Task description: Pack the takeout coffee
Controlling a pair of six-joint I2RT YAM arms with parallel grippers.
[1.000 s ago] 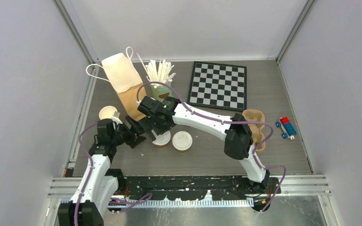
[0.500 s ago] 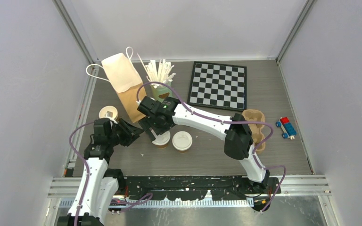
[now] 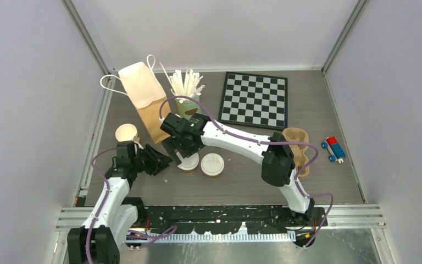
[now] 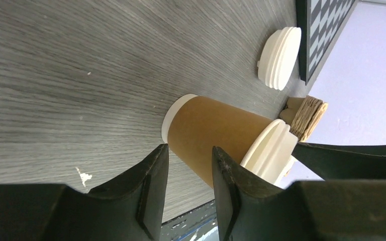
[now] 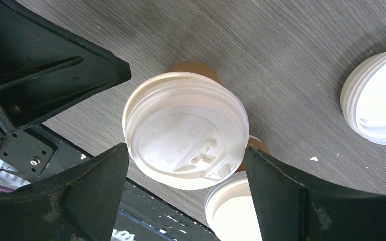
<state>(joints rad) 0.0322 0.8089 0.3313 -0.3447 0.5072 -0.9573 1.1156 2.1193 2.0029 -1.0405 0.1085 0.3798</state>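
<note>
A tan paper cup with a white lid (image 3: pixel 189 163) stands on the table, seen from above in the right wrist view (image 5: pixel 186 125) and side-on in the left wrist view (image 4: pixel 216 130). My right gripper (image 3: pixel 182 154) hangs over it, open wide (image 5: pixel 186 149), a finger on each side of the lid and close against it. My left gripper (image 3: pixel 165 159) is low at the cup's left. Its jaws (image 4: pixel 188 150) stand narrowly open with nothing between them, the tips just short of the cup wall. A second lidded cup (image 3: pixel 212 165) stands to the right.
A lidless paper cup (image 3: pixel 126 132) stands at the left, beside a paper bag (image 3: pixel 143 93). Behind are a green can of white sticks (image 3: pixel 187 91) and a chessboard (image 3: pixel 254 100). A brown pulp tray (image 3: pixel 298 148) and a toy (image 3: pixel 333 148) lie at the right.
The left gripper's jaws have narrowed. The left arm drew back a little, then came forward towards the cup again. The right arm has stayed put.
</note>
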